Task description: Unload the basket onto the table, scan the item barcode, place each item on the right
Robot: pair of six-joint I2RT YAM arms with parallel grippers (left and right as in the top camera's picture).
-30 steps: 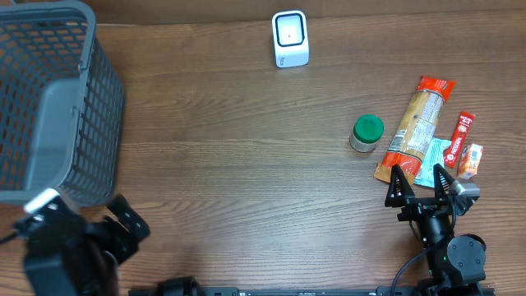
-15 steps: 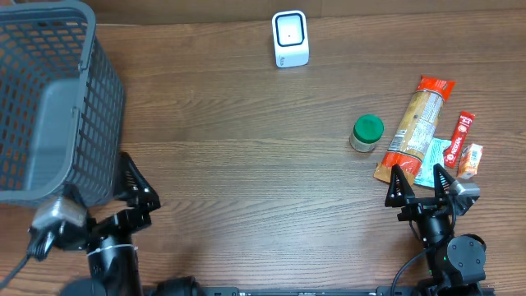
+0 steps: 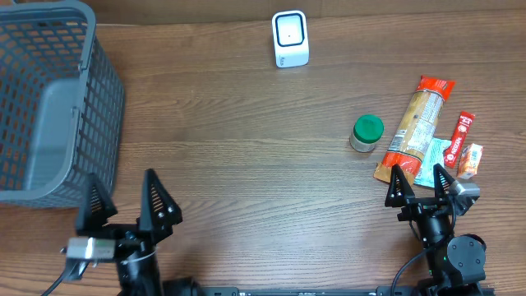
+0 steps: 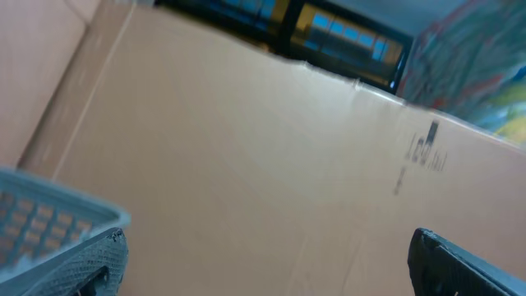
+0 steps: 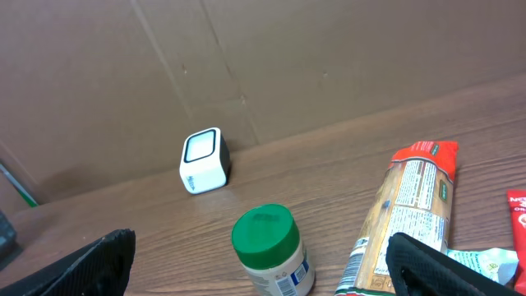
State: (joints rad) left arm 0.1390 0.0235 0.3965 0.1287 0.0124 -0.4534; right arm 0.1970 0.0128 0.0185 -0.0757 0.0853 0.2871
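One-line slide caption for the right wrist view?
Right wrist view: open fingers frame a green-lidded jar, pasta packet and white scanner on the wooden table; nothing held.

A small white barcode scanner (image 3: 290,39) with a dark square window stands upright at the far edge of the bench (image 3: 246,148), its window facing me. Well apart from it, on my right side, the items lie in a cluster. A small jar with a green lid (image 3: 367,133) stands upright. Just beside it, a long pasta packet (image 3: 415,127) with red ends lies flat. A teal sachet (image 3: 434,154), a slim red sachet (image 3: 464,129) and a small orange-and-white box (image 3: 470,160) lie beyond it.
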